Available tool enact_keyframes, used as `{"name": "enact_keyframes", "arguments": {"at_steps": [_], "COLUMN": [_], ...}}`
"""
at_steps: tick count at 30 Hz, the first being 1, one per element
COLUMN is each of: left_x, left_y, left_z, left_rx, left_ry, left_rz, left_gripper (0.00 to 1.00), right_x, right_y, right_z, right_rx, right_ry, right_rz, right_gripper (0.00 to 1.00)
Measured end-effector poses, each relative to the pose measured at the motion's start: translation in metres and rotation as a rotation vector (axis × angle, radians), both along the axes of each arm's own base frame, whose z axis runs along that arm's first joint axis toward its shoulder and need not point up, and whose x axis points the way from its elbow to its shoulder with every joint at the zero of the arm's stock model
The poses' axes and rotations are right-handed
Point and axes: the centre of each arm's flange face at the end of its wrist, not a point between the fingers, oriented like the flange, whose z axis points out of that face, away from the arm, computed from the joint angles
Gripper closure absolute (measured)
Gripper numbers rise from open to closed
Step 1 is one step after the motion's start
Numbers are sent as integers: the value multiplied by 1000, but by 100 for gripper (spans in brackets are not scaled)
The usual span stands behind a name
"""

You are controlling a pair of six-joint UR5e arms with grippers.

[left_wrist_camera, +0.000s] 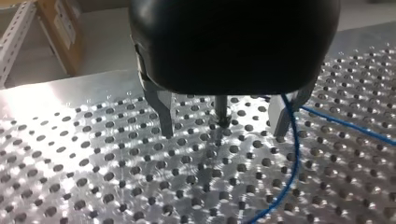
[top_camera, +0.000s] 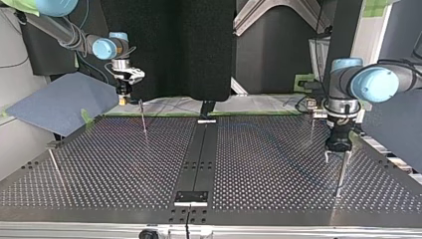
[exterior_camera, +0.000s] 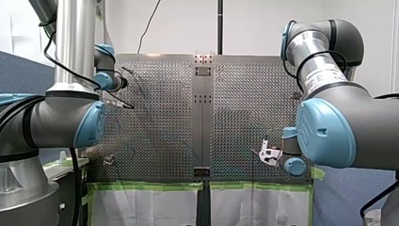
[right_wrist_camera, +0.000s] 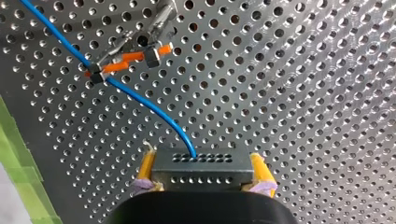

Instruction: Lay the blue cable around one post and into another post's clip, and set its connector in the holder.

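While my right end effector (right_wrist_camera: pixel 202 161) pinches the connector (right_wrist_camera: pixel 201 171), whose blue cable (right_wrist_camera: pixel 140 100) runs ahead to a post's clip (right_wrist_camera: pixel 123 60), my left end effector (left_wrist_camera: pixel 223 130) stands spread astride another post (left_wrist_camera: pixel 220 108) on the desk (left_wrist_camera: pixel 93 186).

Thin blue cable (right_wrist_camera: pixel 140 98), hole-dotted dark grey connector block (right_wrist_camera: pixel 201 170), yellow finger pads (right_wrist_camera: pixel 147 164), orange clip (right_wrist_camera: pixel 133 57), silver perforated metal table (right_wrist_camera: pixel 303 93), green tape (right_wrist_camera: pixel 14 158)

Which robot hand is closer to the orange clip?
Right. My right gripper, shut on the connector, has the orange clip just ahead of it. My left gripper straddles a post across the table.
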Motion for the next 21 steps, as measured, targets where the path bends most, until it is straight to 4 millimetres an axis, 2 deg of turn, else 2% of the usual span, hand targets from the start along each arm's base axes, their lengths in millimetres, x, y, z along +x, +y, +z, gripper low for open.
{"name": "enact_keyframes", "arguments": {"at_steps": [8, 17, 21], "left_x": [-11, -18, -21], "left_y": [-4, -6, -9], "left_z": [-7, 7, 7], "left_rx": [-67, -132, -153], "left_ry": [-40, -105, -109], "left_rz": [-22, -41, -54], "left_gripper": [0, 0, 0], "right_x": [0, 2, 2], "right_y": [0, 1, 2], "right_z": [0, 0, 0], "right_rx": [1, 1, 4], "right_ry": [0, 0, 2], "right_rz": [0, 3, 5], "right_gripper": [75, 75, 75]}}
